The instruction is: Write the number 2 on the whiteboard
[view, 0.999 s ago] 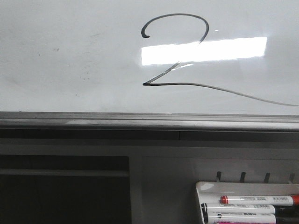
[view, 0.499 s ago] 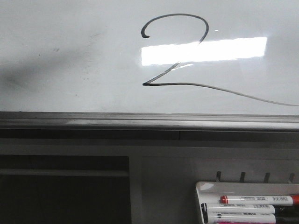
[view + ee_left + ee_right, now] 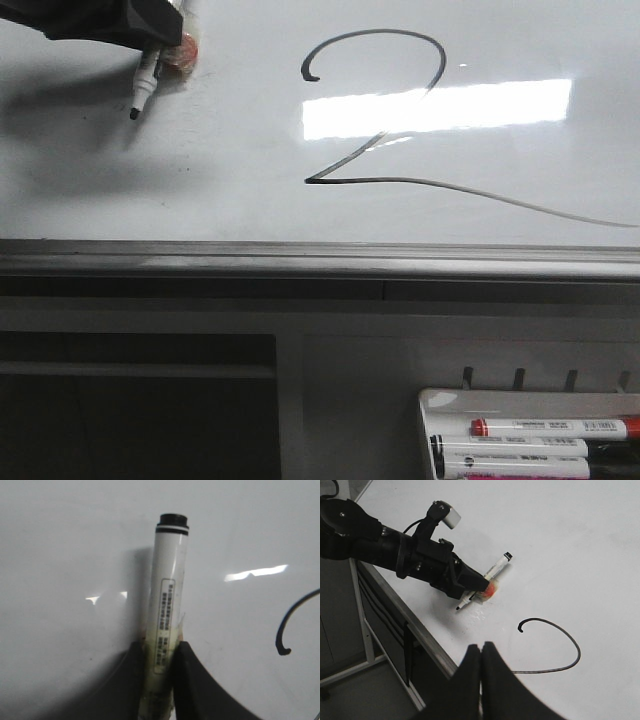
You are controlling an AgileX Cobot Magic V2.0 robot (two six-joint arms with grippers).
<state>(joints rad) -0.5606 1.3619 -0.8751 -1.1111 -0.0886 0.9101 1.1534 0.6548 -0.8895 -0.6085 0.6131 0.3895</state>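
Observation:
The number 2 is drawn in black on the whiteboard, with a long thin tail running right. My left gripper enters at the board's top left, shut on a white marker whose black tip points down at the board, left of the 2. In the left wrist view the jaws clamp the marker, and the 2's curl shows beside it. My right gripper is shut and empty, above the board near the 2. It sees the left gripper.
The board's grey metal lower frame runs across the front view. Below it at the right, a small white tray holds several markers. A dark cabinet opening lies at the lower left.
My left gripper with the marker has come into the front view at the top left; before, only its shadow showed on the board. The 2 is unchanged.

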